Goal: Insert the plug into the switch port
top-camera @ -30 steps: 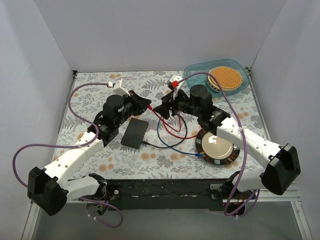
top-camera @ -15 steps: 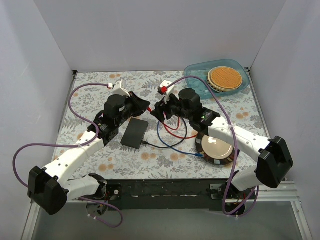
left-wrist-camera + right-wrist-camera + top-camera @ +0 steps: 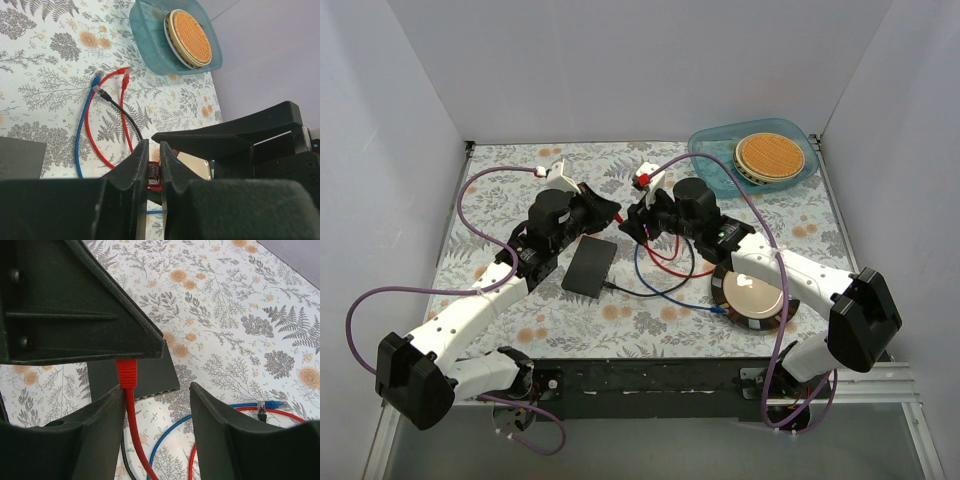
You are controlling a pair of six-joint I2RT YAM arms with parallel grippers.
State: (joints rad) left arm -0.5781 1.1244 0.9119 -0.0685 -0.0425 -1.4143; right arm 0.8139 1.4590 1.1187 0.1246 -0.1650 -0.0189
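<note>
1. The left gripper (image 3: 152, 150) has its fingers pinched narrow on the red plug (image 3: 153, 172). In the right wrist view the plug's boot sticks out below those fingers. The red cable (image 3: 134, 425) trails off toward 6 o'clock.
2. The right gripper (image 3: 157, 389) is spread wide and grips nothing. It straddles the cable just below the boot, and the cable touches its 9 o'clock finger (image 3: 116, 412).
3. In the top view the switch (image 3: 590, 265) lies flat on the table, near the plug at its 7 o'clock and apart from it. No single switch port can be made out at this size.
4. This looks like a hand-over or a regrip in mid-air. To do it well, the right fingers should close on the stiff boot rather than the limp cable. They should also centre first, since the boot now sits hard against one side.
5. The left gripper should let go only once the right has a firm hold, or the plug will likely swing.
6. The new hold should leave the plug's nose clear of the pads and square to the port edge.
7. Slack may snag on the blue cable (image 3: 79, 145) or the black cable (image 3: 122, 111). The light box may slide when pushed, so bracing it with the free gripper seems wise.
</note>
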